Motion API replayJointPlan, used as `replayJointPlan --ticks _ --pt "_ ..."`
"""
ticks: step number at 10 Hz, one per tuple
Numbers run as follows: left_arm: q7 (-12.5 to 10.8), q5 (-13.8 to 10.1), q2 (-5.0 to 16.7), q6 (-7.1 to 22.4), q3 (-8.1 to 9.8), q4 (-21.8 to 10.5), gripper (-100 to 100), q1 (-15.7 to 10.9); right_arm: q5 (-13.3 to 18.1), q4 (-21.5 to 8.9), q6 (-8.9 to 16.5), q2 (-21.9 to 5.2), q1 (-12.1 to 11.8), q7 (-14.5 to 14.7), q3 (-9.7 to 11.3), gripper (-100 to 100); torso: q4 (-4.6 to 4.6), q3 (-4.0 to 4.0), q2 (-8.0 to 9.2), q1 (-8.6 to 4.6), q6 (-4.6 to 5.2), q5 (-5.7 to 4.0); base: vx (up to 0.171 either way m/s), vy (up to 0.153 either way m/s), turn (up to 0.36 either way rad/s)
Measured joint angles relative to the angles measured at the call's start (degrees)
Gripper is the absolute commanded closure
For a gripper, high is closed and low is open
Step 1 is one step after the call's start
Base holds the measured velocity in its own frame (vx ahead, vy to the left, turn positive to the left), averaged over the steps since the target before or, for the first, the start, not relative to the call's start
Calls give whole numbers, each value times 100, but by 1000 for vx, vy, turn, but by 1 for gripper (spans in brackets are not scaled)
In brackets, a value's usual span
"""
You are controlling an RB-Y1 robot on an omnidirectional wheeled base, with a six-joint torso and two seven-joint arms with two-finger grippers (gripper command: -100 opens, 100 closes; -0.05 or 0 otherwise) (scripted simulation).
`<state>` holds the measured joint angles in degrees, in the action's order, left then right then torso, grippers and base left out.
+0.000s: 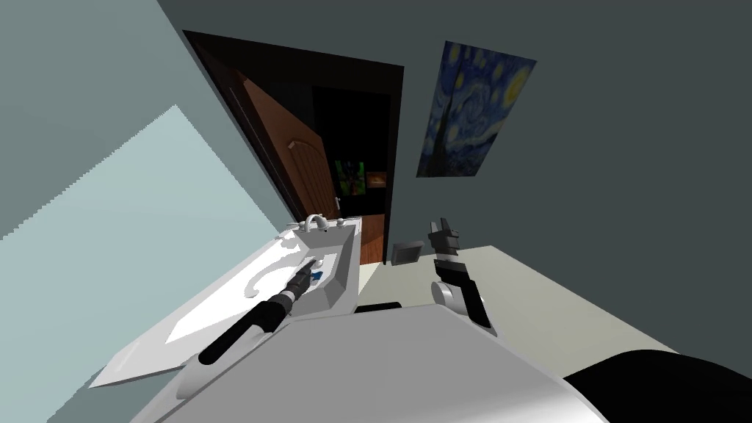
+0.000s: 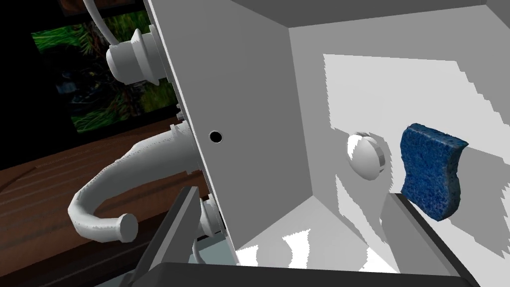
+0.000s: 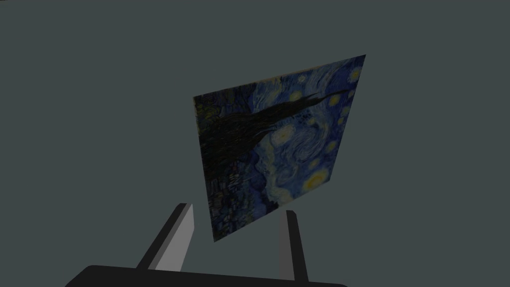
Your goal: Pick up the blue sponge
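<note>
Porous, wavy-edged blue sponge (image 2: 432,172)

The left arm (image 1: 242,334) has a white shell, then a black sleeve and a ribbed grey wrist. The right arm (image 1: 459,283) has a rounded white link with a black band along it. The left gripper (image 2: 293,195) and right gripper (image 3: 236,209) are alike: a dark, round-edged box with two thin, flat, light grey fingers (image 2: 174,229), darker on their shaded faces.
</note>
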<state>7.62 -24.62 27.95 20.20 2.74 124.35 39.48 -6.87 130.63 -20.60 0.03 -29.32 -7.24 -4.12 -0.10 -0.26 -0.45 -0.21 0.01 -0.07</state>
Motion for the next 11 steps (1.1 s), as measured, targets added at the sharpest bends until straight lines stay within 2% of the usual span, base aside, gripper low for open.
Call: replayJointPlan --ticks 2,9,11 --pt "-15 -23 24 294 20 9 -100 11 0 0 0 0 1 0 0 0 2 7 15 15 1 3 49 -42 23" --pt "-136 -380 458 1414 229 -106 -100 181 0 0 0 0 0 0 0 0 -1 -2 -2 11 0 2 91 -65 37" --pt "-159 -403 491 1691 242 -147 -100 160 0 0 0 -1 1 0 0 0 2 8 18 23 2 5 55 -27 14"
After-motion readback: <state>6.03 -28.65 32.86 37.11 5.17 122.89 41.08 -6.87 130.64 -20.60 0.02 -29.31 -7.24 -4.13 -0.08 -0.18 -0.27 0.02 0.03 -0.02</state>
